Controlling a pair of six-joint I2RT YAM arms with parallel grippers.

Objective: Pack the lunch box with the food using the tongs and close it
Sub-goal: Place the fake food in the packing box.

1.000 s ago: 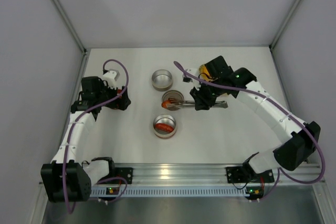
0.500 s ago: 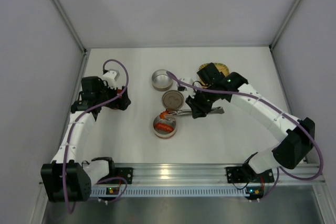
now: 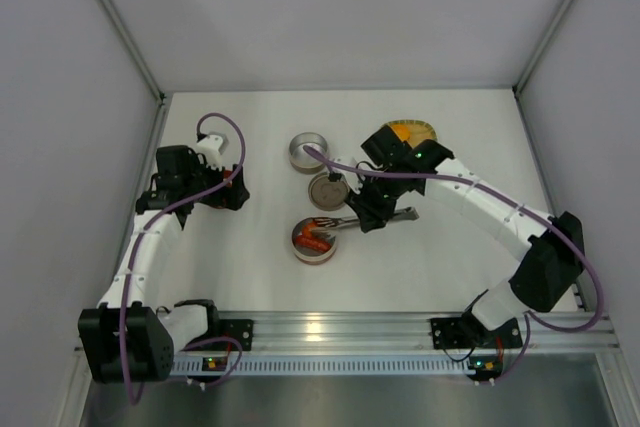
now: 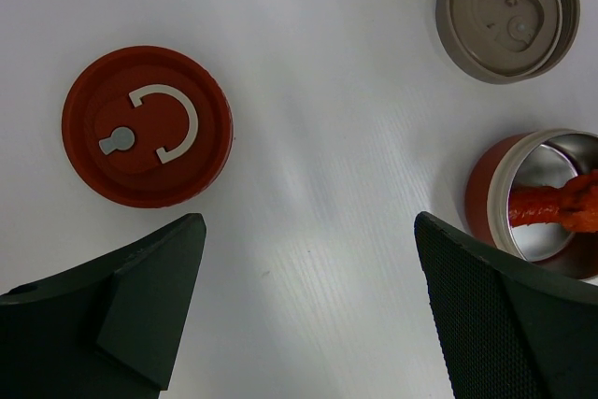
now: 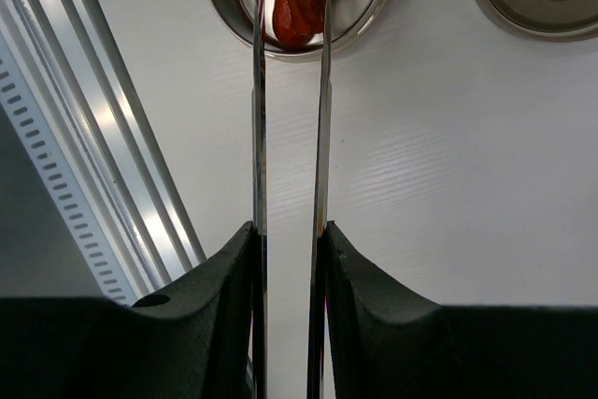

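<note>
Right gripper [image 5: 290,242] clamps the springy tongs [image 5: 259,119] mid-arm; the glossy sausage [image 5: 295,5] looks slippery, best nipped mid-length. Left gripper [image 4: 308,263] gapes.

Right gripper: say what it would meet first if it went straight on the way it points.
Probably the open tin with the red sausage pieces, where the tips of its tongs hang; height above them is unclear.

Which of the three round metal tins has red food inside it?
The round metal tin nearest the arm bases: red sausage pieces lie in it. The middle tin wears a grey lid; the farthest tin looks empty.
</note>
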